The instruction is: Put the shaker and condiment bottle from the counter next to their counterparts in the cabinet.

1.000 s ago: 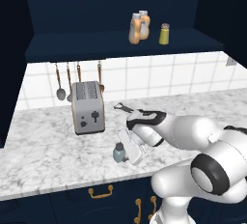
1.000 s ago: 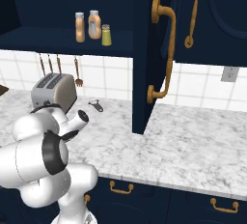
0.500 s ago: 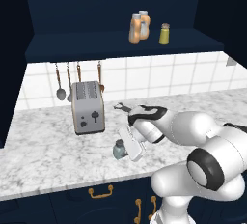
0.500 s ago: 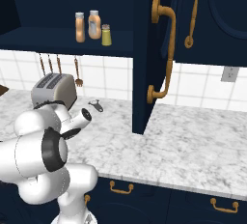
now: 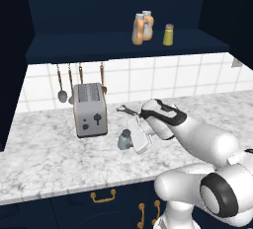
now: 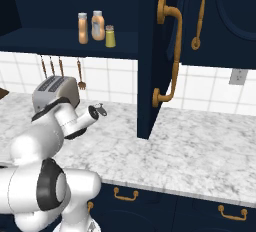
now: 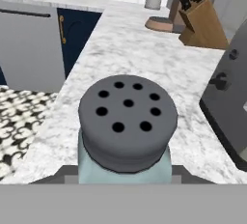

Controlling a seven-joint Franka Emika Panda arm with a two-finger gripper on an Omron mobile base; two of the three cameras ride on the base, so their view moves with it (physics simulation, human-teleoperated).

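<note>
Shaker (image 5: 124,139) lies right at the gripper (image 5: 132,139), its pale teal-grey body and dark cap between the fingers. From the hand view the shaker (image 7: 126,131) sits dead centre and close up, its holed cap facing the camera and its pale body dropping toward the fingers; the tips themselves are hidden at the bottom edge, so the jaws look drawn in around the shaker, yet whether they truly clamp it I cannot tell. Beyond the gripper, further along the marble, stands the toaster (image 5: 90,109), near but apart from the shaker; in the hand view its dark side (image 7: 226,117) is off to one edge. Past the cap in that view stands a wooden knife block (image 7: 202,20) beside a round wooden base with a pale post.

High above the gripper, on the shelf of the cabinet (image 5: 74,48), two orange condiment bottles (image 5: 142,28) with white caps stand a little apart, with the yellow-green shaker (image 5: 168,35) just beside them. In the right base view the same three stand in a row (image 6: 98,26), and the cabinet door (image 6: 150,56) with its brass handle hangs open to the side. Utensils (image 5: 62,82) hang on the tiled wall behind the toaster
</note>
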